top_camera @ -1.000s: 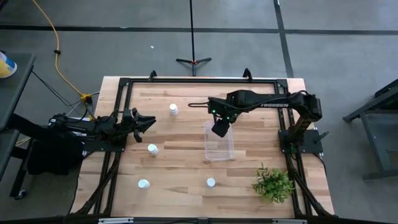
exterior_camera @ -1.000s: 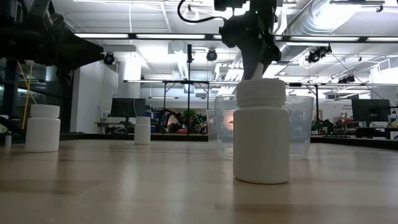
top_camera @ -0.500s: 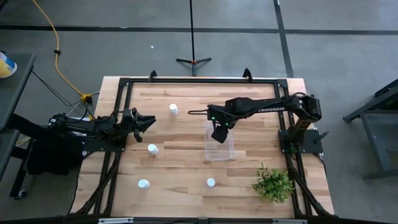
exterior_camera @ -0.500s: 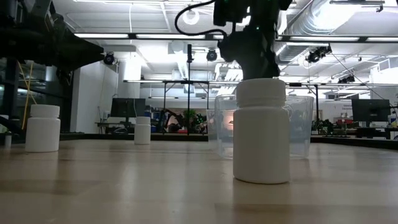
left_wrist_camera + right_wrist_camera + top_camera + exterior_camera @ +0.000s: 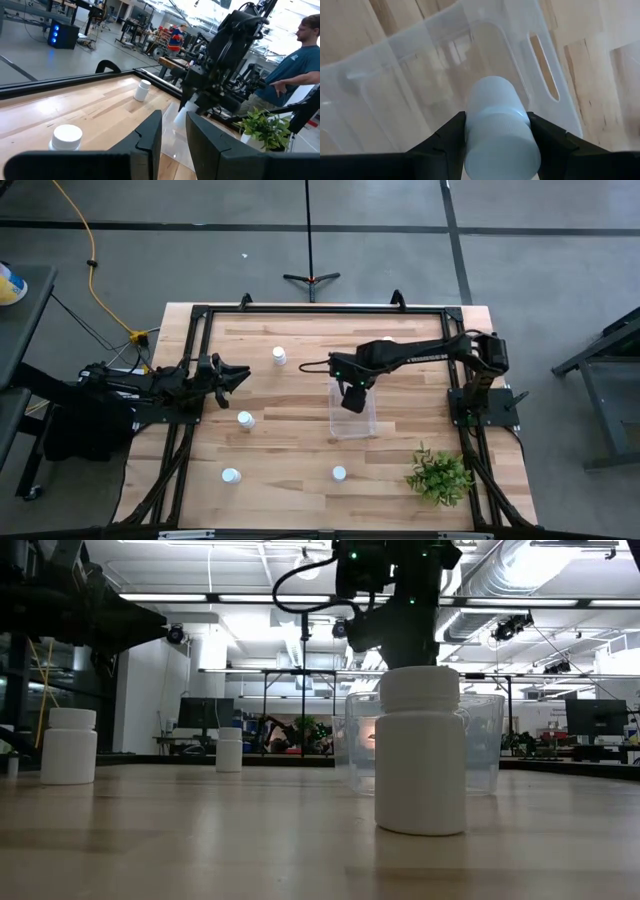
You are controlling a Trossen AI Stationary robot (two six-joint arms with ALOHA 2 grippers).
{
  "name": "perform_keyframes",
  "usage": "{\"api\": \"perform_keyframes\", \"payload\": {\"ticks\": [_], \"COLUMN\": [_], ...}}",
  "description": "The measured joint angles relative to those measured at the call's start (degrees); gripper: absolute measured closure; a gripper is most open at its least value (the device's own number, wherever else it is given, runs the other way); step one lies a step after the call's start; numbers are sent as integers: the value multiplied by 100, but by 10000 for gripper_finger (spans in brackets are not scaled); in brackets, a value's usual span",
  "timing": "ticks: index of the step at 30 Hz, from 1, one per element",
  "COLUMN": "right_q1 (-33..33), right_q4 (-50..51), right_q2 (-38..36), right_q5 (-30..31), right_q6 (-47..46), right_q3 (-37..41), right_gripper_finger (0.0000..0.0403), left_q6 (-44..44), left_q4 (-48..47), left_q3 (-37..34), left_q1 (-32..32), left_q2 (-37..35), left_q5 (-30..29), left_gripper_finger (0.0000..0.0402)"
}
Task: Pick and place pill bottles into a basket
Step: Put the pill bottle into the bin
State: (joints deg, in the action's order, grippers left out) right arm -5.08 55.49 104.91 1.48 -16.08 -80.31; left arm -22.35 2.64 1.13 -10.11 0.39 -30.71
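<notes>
1. The bin [image 5: 352, 412] stands near the table's middle, right of centre; it is clear plastic with a slot handle in one end wall [image 5: 543, 67]. No bottle shows resting on its floor in the right wrist view.
2. The right gripper [image 5: 353, 396] hangs over the bin's far end, its two fingers [image 5: 445, 142] clamped on a bottle [image 5: 499, 130] held above the bin's inside.
3. Five more bottles stand on the table [image 5: 300, 450], all outside the bin: one far back left of the bin [image 5: 279, 356], one left of it [image 5: 245, 419], one at the front left [image 5: 231, 475], one just in front of the bin [image 5: 339, 473], and one far back right of it, partly hidden by the right arm.
4. In the low view the front bottle [image 5: 420, 751] blocks much of the bin [image 5: 488, 752].
5. The left gripper [image 5: 236, 376] waits at the table's left edge, jaws a narrow gap apart, holding nothing.
6. A plant [image 5: 439, 476] sits at the front right corner, apart from the bin.
7. A person [image 5: 300, 55] stands beyond the table.
</notes>
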Motion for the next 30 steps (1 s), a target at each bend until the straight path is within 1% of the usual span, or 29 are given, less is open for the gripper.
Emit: {"api": "perform_keyframes", "payload": {"ticks": [15,30], "right_q1": [0,0], "right_q4": [270,241], "right_q2": [309,460], "right_q5": [203,179], "right_q6": [480,868], "right_q3": [-1,19], "right_gripper_finger": [233,233], "left_q6": [0,0], "left_q4": [-1,2], "left_q3": [0,0], "left_q1": [0,0], "left_q2": [-1,-1], "left_q5": [-5,-4], "left_gripper_finger": [277,277]}}
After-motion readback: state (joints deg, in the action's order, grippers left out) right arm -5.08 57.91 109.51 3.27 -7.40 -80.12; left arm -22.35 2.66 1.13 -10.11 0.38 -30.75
